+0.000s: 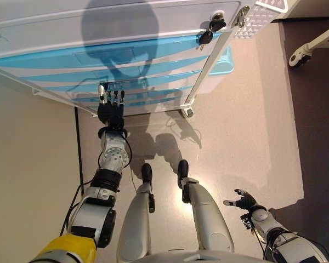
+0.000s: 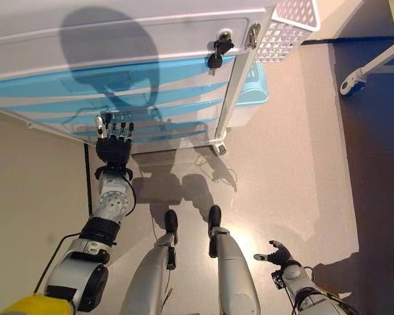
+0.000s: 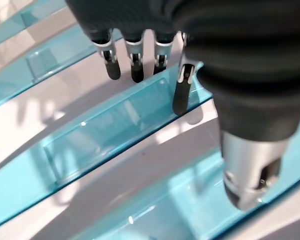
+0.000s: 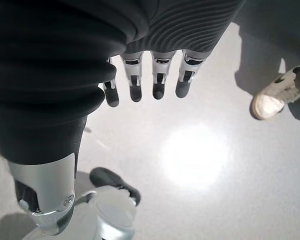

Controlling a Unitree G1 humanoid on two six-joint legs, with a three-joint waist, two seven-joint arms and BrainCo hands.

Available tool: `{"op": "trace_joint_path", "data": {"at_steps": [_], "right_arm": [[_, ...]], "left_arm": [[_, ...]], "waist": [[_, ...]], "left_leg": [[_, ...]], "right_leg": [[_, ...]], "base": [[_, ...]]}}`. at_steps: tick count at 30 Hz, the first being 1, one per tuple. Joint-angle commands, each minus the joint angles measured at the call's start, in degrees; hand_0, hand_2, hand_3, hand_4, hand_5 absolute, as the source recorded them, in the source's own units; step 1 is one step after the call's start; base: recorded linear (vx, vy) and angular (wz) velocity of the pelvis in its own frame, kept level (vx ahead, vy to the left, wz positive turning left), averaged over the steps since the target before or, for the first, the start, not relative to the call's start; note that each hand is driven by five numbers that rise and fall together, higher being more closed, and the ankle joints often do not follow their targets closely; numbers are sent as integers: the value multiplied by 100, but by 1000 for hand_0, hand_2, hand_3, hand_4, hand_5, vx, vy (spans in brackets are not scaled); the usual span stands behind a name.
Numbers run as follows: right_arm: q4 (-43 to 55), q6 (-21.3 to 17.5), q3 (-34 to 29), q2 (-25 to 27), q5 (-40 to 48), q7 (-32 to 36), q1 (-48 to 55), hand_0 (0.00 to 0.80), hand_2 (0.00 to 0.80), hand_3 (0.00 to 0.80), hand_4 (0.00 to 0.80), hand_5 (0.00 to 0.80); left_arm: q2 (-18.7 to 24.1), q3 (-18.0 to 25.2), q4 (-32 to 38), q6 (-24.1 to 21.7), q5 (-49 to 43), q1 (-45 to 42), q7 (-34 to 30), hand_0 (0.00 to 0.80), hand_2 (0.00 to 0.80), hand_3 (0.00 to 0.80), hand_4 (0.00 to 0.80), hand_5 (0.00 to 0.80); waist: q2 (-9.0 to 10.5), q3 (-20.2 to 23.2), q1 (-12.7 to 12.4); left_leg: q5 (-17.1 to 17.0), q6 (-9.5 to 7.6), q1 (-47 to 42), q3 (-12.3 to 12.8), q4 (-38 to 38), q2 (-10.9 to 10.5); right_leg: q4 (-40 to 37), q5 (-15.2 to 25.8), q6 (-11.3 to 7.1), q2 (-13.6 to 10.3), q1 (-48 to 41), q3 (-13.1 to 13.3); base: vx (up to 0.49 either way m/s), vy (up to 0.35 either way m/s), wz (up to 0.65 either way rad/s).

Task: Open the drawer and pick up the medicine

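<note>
A white drawer cabinet [image 1: 126,22] with several translucent blue drawer fronts stands before me, and all the drawers look shut. My left hand [image 1: 111,111] reaches up to a lower blue drawer [image 1: 148,90]. Its fingers are straight and their dark tips are at the drawer front. In the left wrist view the fingers [image 3: 135,60] hover just over the drawer's recessed handle [image 3: 105,130] and hold nothing. My right hand [image 1: 242,201] hangs low at the right, open and empty, over the floor. No medicine shows in any view.
A bunch of keys [image 1: 209,30] hangs from the cabinet's top right. A white mesh basket [image 1: 259,16] sits beside it. The cabinet's castor [image 1: 187,112] stands on the floor. A wheeled white leg [image 1: 302,53] is at the far right. A person's shoe [image 4: 270,97] shows near my right hand.
</note>
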State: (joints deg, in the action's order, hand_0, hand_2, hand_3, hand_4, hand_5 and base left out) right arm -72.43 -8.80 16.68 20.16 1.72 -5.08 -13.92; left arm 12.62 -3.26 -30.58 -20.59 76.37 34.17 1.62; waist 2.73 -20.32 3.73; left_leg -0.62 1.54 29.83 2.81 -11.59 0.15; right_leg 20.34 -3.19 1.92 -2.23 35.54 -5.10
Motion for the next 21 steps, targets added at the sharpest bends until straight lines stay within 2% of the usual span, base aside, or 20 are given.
{"op": "trace_joint_path", "data": {"at_steps": [1, 10, 21], "right_arm": [[9, -54, 262, 82, 72, -4, 159, 0, 0, 0, 0, 0], [95, -82, 224, 34, 77, -55, 153, 0, 0, 0, 0, 0], [133, -91, 202, 17, 87, -119, 112, 0, 0, 0, 0, 0]], "left_arm": [[342, 62, 29, -192, -483, 1041, -375, 0, 0, 0, 0, 0], [-76, 71, -41, -160, -413, 736, -357, 0, 0, 0, 0, 0], [-363, 40, -143, -78, -395, 437, -364, 0, 0, 0, 0, 0]], "waist": [[107, 358, 76], [121, 339, 82], [206, 288, 71]], "left_leg": [[296, -359, 256, 117, -294, -310], [335, -353, 277, 138, -305, -293], [286, -333, 328, 146, -235, -271]], "right_leg": [[-91, 395, -540, -98, 9, 172], [-149, 410, -515, -58, 40, 218], [-290, 507, -514, -25, 55, 222]], "base": [[15, 16, -5], [-6, 9, -3], [-11, -3, -5]]}}
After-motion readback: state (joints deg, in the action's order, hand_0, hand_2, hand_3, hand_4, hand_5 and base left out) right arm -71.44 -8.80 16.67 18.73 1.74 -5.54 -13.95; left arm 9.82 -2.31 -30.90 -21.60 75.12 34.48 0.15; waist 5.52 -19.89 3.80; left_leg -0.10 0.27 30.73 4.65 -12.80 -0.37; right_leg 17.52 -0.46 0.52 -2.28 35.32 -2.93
